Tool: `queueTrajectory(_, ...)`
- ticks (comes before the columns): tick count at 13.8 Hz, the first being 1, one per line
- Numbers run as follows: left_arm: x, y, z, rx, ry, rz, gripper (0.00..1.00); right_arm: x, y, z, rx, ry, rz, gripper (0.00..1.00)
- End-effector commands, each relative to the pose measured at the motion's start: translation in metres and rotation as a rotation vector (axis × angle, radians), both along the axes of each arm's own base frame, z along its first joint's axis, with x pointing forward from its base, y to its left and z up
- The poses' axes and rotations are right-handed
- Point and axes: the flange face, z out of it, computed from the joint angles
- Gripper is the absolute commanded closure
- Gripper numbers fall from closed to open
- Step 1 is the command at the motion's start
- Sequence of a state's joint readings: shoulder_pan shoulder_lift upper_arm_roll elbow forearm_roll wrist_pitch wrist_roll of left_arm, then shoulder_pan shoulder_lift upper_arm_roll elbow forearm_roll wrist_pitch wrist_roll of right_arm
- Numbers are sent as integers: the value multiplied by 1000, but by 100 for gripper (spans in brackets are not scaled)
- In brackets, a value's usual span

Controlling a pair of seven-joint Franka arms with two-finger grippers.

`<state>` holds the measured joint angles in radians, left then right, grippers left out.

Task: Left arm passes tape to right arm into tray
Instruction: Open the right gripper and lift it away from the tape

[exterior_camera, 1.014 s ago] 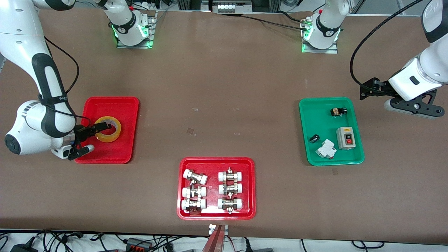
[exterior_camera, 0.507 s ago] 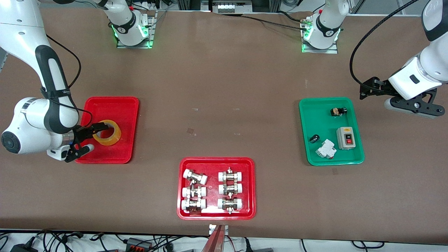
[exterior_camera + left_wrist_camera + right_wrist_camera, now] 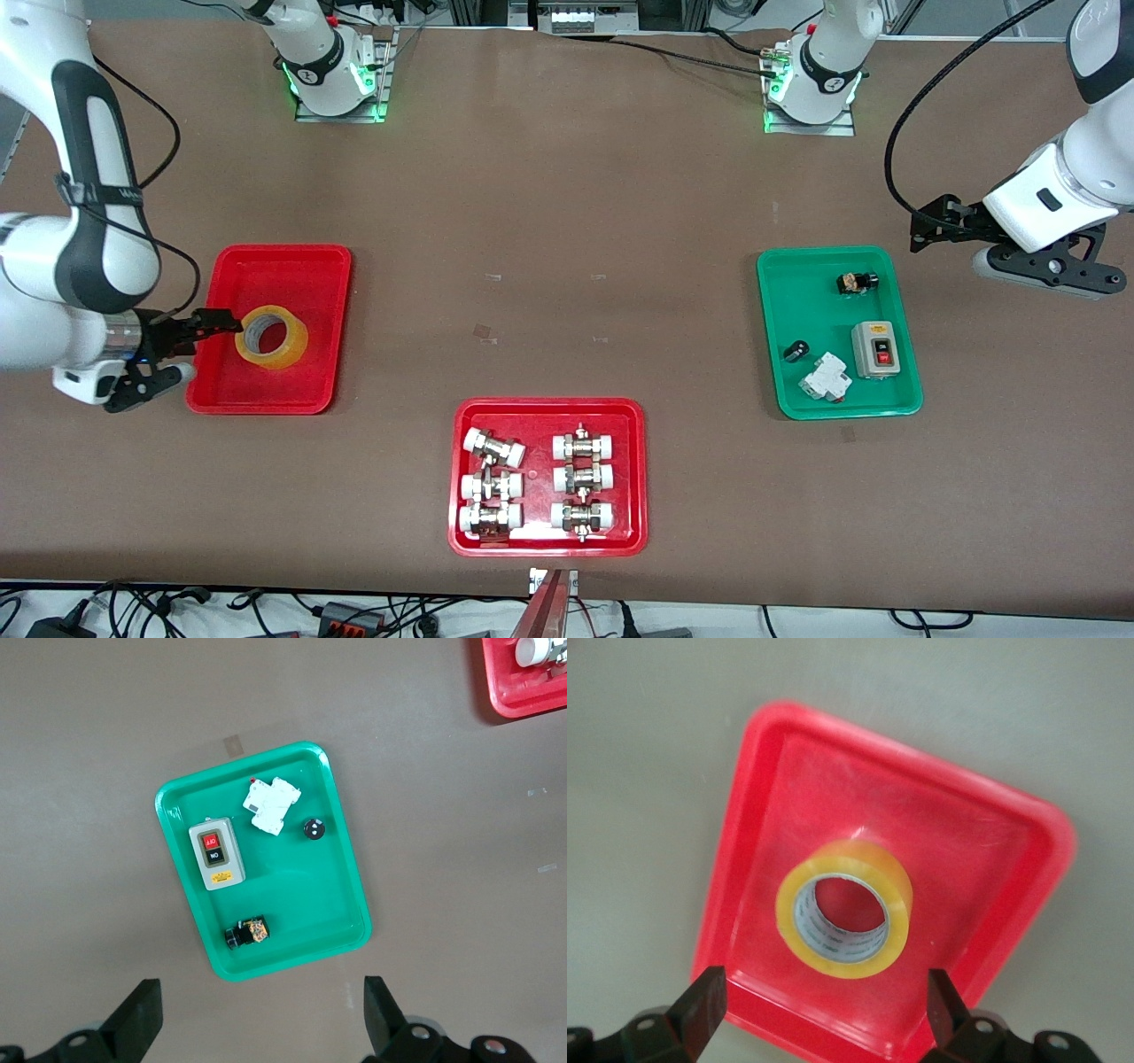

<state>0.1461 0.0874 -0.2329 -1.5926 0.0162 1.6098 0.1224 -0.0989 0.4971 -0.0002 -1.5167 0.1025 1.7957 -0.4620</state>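
The tape [image 3: 271,334] is lying flat in the tray [image 3: 292,261]. The right end effector [image 3: 182,353] — fingers spread, empty — is hovering at the tray's edge. The left end effector [image 3: 259,1019] is waiting beside the green tray [image 3: 788,266], spread.

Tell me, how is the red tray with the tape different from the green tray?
The red tray holds one thing, a yellow roll of tape; the green tray holds four small electrical parts. The red tray lies toward the right arm's end of the table, the green tray toward the left arm's end. The open right gripper is at the red tray's edge; the open left gripper hangs beside the green tray. Both are shallow rectangles with rounded corners.
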Motion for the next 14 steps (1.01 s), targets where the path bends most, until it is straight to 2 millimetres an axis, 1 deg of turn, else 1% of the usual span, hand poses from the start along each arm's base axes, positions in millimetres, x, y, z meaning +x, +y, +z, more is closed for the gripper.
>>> queueTrajectory(1,-2,0,8,7,-14,-9,0,-2,9,63,-64,-28,-151,0)
queueTrajectory(3,-2,0,8,5,-15,-9,0,-8,19,100,-95,22,-249,0)
queueTrajectory(6,-1,-1,10,6,-19,-11,0,-16,17,160,-112,47,-301,0)
queueTrajectory(8,-1,-1,10,4,-19,-11,0,-16,15,201,-106,-9,-295,0)
queueTrajectory(9,-1,-1,10,4,-20,-10,0,-15,13,210,-106,-33,-303,0)
queueTrajectory(11,-2,-2,11,3,-21,-12,0,-14,15,211,-119,-39,-326,0)
queueTrajectory(12,-1,-2,12,3,-25,-12,0,-12,15,211,-144,-54,-370,0)
queueTrajectory(14,-1,-2,16,4,-31,-12,0,-4,24,216,-156,-122,-405,0)
